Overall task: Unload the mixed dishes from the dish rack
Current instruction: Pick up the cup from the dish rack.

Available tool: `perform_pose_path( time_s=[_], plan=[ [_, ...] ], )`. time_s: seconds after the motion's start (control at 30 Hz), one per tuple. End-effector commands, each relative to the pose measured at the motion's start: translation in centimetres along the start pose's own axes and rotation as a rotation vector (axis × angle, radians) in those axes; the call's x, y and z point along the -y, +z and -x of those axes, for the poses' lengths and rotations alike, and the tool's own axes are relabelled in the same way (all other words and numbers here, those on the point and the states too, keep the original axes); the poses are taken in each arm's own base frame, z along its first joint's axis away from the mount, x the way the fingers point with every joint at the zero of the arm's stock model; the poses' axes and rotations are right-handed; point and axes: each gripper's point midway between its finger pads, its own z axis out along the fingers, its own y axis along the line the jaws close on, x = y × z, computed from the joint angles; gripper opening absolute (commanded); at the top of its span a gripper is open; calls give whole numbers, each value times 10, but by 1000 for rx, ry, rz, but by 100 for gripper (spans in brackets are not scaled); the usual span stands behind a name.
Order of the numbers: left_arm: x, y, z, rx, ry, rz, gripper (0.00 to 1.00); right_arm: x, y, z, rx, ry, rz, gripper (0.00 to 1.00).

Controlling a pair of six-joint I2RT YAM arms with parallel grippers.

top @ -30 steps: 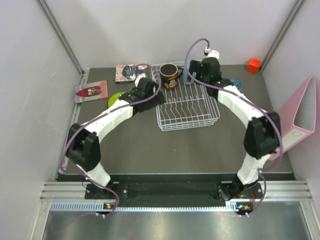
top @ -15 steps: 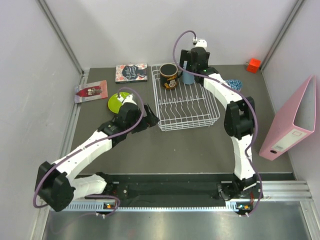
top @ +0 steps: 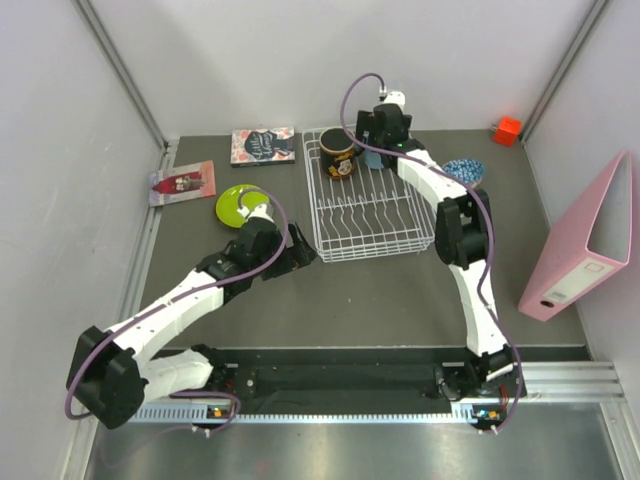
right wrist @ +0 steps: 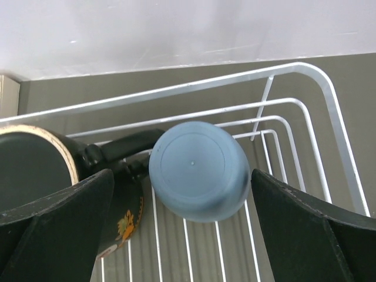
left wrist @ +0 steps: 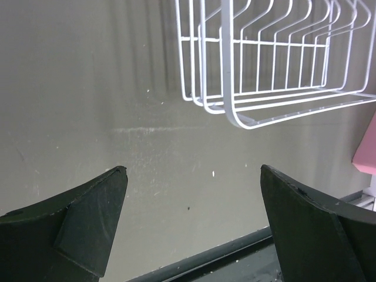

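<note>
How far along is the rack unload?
Done: the lime-green plate and blue-dotted bowl lie on the table, outside the dish rack. In hand: nothing is gripped. The right tool hangs open over the pale blue cup; the left tool is open and empty beside the rack. Left: the cup and the black mug are in the rack.

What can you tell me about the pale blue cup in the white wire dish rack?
The pale blue cup is round, plain and matte, plastic by the look. It stands mouth down, flat base up, on the wires in a far corner of the white wire dish rack. The handle of the black mug points toward it; contact is unclear. The open right gripper hangs over it, a finger to each side, not touching.
</note>
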Motion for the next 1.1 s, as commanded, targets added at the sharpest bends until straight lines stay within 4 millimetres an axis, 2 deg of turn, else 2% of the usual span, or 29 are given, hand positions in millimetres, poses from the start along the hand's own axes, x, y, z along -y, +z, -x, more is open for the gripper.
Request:
perform_pose_path(
  time_s=[0.0, 0.1, 0.4, 0.43, 0.6, 0.63, 0.77, 0.8, 0.83, 0.87, 0.93, 0.97, 1.0, 1.03, 1.07],
  plan=[
    [9, -2, 6, 34, -4, -39, 99, 3, 4, 26, 68, 30, -15, 99],
    [9, 0, 6, 30, -3, -36, 99, 11, 8, 22, 56, 45, -25, 98],
    [7, 9, -1, -2, -7, -28, 99, 32, 15, 2, -5, 88, -34, 83],
    [6, 10, -2, -3, -7, -26, 99, 33, 16, 1, -9, 91, -32, 77],
    [4, 13, -5, -12, -8, -22, 99, 31, 16, -1, -14, 90, -6, 61],
    [4, 14, -5, -14, -7, -24, 99, 31, 16, -2, -15, 87, -4, 53],
    [3, 16, -7, -22, -9, -18, 99, 30, 14, 0, -8, 91, 4, 30],
    [3, 15, -7, -22, -8, -20, 99, 29, 11, 4, -2, 92, 9, 25],
    [3, 15, -7, -20, -8, -21, 99, 29, 10, 1, -5, 93, 11, 15],
    [3, 15, -7, -21, -8, -22, 99, 28, 8, 1, -6, 93, 16, 11],
    [4, 15, -7, -19, -8, -26, 99, 25, -4, 18, 30, 97, 30, 0],
    [6, 14, -5, -15, -7, -31, 99, 27, -8, 11, 23, 97, 23, 0],
    [6, 14, -5, -15, -7, -31, 99, 19, -25, 41, 99, 116, 51, 0],
    [7, 13, -4, -11, -7, -35, 99, 19, -32, 34, 93, 117, 53, 0],
    [10, 10, -2, -6, -3, -41, 99, 14, -43, 42, 108, 120, 64, 0]
  ],
)
